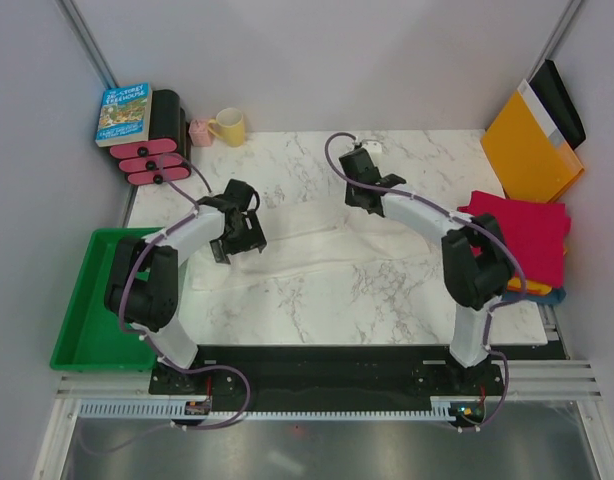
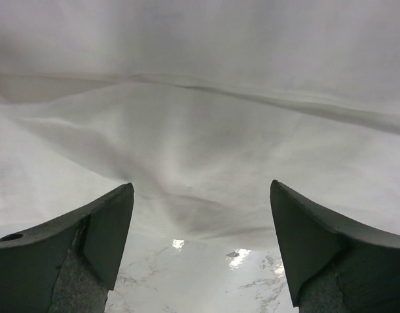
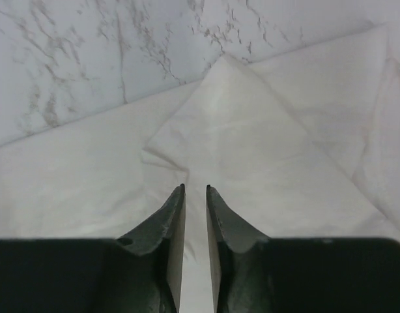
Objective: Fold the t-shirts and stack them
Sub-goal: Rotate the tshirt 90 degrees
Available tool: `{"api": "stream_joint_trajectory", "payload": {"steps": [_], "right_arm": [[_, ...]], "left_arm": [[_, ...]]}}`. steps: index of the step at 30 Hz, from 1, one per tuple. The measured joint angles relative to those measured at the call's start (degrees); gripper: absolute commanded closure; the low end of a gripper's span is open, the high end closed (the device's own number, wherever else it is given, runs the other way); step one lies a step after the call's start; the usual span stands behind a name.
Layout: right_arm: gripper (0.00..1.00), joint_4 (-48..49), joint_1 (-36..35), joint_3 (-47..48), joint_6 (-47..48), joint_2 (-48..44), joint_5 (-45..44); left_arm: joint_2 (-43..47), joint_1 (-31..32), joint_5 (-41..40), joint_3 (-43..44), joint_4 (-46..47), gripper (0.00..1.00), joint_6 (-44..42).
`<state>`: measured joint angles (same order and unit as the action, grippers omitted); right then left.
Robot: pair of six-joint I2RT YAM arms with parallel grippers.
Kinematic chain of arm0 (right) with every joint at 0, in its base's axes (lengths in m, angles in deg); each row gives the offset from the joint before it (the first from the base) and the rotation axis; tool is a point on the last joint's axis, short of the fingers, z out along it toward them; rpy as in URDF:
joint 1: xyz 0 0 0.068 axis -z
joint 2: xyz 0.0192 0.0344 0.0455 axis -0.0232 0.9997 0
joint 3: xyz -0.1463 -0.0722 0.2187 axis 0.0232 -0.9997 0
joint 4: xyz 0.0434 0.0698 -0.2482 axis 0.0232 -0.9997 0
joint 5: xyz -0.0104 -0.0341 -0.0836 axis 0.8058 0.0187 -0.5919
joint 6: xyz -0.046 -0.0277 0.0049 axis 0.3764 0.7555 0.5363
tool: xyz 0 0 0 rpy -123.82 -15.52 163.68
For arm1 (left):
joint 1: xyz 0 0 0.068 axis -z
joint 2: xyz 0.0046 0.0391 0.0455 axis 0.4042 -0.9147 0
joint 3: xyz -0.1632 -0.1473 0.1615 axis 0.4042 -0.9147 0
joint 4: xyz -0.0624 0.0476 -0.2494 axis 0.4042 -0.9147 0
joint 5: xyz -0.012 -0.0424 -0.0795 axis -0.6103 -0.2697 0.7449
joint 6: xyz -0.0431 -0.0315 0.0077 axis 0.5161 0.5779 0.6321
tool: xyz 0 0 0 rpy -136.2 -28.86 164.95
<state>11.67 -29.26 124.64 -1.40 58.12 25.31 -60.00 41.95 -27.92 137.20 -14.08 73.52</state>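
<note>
A thin white t-shirt (image 1: 317, 245) lies spread and wrinkled on the marble table. My left gripper (image 1: 249, 238) is open at its left edge; in the left wrist view the open gripper (image 2: 201, 184) faces rippled white cloth (image 2: 206, 130), with bare table under it. My right gripper (image 1: 362, 192) is at the shirt's far edge. In the right wrist view it (image 3: 195, 188) is almost closed, holding nothing, above the white shirt (image 3: 252, 130) near a folded-over corner. Folded shirts are stacked at the right: crimson red (image 1: 527, 232) on top, orange (image 1: 519, 285) and dark blue (image 1: 549, 297) edges below.
A green bin (image 1: 82, 300) sits off the table's left edge. A book (image 1: 124, 113), a black-and-pink rack (image 1: 157, 150), a pink cup (image 1: 200, 131) and a yellow mug (image 1: 230, 127) stand at the back left. An orange-yellow envelope (image 1: 527, 150) leans at the back right.
</note>
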Motion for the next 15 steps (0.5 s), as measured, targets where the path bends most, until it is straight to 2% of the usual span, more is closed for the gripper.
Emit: {"api": "stream_joint_trajectory", "payload": {"steps": [4,7,10,15], "right_arm": [[0.77,0.9,-0.4,-6.2,-0.2,-12.8,0.0],[0.8,2.2,-1.0,-12.0,-1.1,-19.1,-0.5],[0.82,2.2,-1.1,-16.6,-2.1,-18.9,-1.0],[0.82,-0.4,0.1,-21.2,-3.5,-12.9,-0.8]], "left_arm": [[2.0,0.0,-1.9,4.7,0.1,0.15,-0.8],[-0.2,-0.3,-3.6,10.8,-0.1,0.18,-1.3],[-6.2,-1.2,-4.4,15.9,-0.3,0.19,-1.3],[-12.1,-4.0,-5.3,14.3,-2.3,0.22,-1.2]]}}
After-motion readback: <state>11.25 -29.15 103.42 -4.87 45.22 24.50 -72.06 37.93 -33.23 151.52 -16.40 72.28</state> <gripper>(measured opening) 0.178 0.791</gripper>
